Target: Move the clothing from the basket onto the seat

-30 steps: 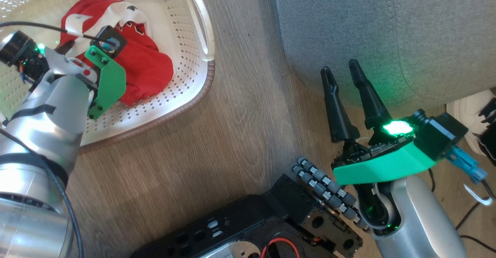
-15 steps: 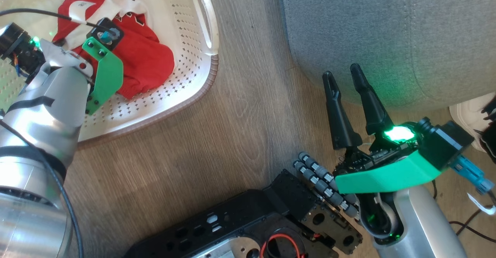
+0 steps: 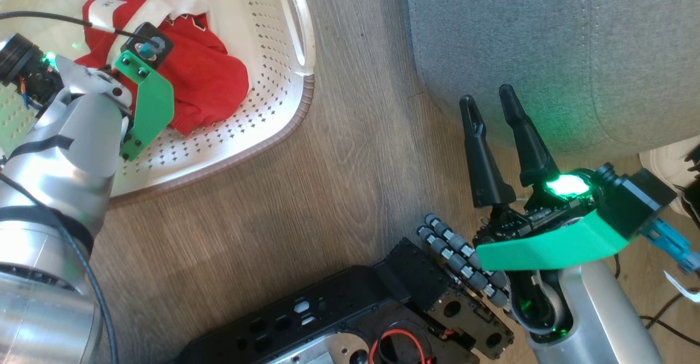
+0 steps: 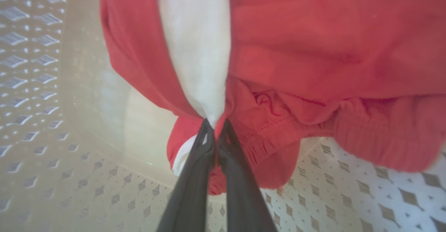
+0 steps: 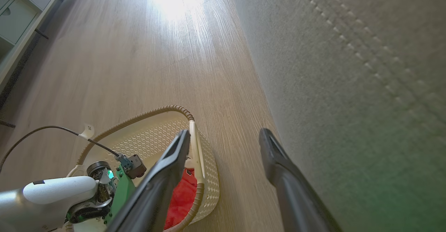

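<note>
Wood floor [image 3: 328, 189] bearing basket [image 3: 262, 129], seat [image 3: 547, 52]

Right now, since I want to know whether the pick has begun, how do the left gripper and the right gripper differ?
The left gripper has its jaws shut on the clothing; the right gripper has its jaws open and holds nothing. The left gripper is down inside the basket; the right gripper hangs beside the seat, over the floor. Both have two long dark fingers.
</note>
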Available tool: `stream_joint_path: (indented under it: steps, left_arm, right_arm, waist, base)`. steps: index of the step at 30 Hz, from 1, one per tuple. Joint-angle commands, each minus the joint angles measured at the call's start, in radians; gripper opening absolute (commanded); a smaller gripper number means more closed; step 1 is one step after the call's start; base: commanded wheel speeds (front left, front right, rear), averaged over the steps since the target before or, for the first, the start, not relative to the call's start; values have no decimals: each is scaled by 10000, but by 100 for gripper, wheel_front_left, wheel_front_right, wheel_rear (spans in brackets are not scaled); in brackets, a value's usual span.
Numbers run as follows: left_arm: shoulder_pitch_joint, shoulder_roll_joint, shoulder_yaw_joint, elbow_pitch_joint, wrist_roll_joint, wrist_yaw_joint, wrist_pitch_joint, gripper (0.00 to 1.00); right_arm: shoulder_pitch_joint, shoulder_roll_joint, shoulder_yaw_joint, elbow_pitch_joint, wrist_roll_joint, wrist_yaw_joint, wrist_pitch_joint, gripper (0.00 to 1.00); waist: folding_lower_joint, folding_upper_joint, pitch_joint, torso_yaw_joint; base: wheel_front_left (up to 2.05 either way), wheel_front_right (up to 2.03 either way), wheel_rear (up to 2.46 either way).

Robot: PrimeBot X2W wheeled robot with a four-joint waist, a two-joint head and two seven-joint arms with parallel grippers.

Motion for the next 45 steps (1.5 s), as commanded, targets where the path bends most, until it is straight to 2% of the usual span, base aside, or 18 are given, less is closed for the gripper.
stream_joint_path:
  steps: [1, 13, 24, 28, 30, 39, 45]
  left_arm:
    - [16, 211, 141, -110, -55, 76, -83, 0]
    - [206, 226, 442, -111, -700, 508, -1384, 0]
    - [1352, -965, 847, -116, -1631, 730, -3462, 0]
    - [1977, -1291, 1038, -397, -2064, 772, -4129, 0]
    - [2296, -1357, 1141, -780, -2254, 797, -4217, 0]
    - [4372, -1165, 1875, -5196, -2718, 1099, -4238, 0]
    - [5374, -1189, 2349, -7202, -2727, 1340, -4239, 0]
  right_arm:
    - [375, 3, 129, -271, 75, 71, -93, 100]
    - [-622, 3, 171, 137, 341, 71, -93, 100]
    - [-556, 3, -509, 903, -232, 71, -93, 100]
    - [-263, -79, -676, 1194, -386, 71, -93, 100]
    - [-111, -171, -697, 1298, -379, 71, -93, 100]
    - [672, -543, -814, 1648, -116, 71, -93, 100]
    - [1143, -705, -796, 1795, 10, 71, -93, 100]
  waist:
    - [0, 0, -17, -6]
    - [0, 0, -837, -174]
    - [0, 0, -3317, 1165]
    - [0, 0, -4693, 1646]
    - [0, 0, -5265, 1776]
    - [0, 0, -7507, 2252]
    - [0, 0, -8486, 2422]
  base:
    - [0, 0, 0]
    - [0, 0, 0]
    - [0, 0, 0]
    - [0, 0, 0]
    - [0, 0, 0]
    - [0, 0, 0]
    - [0, 0, 0]
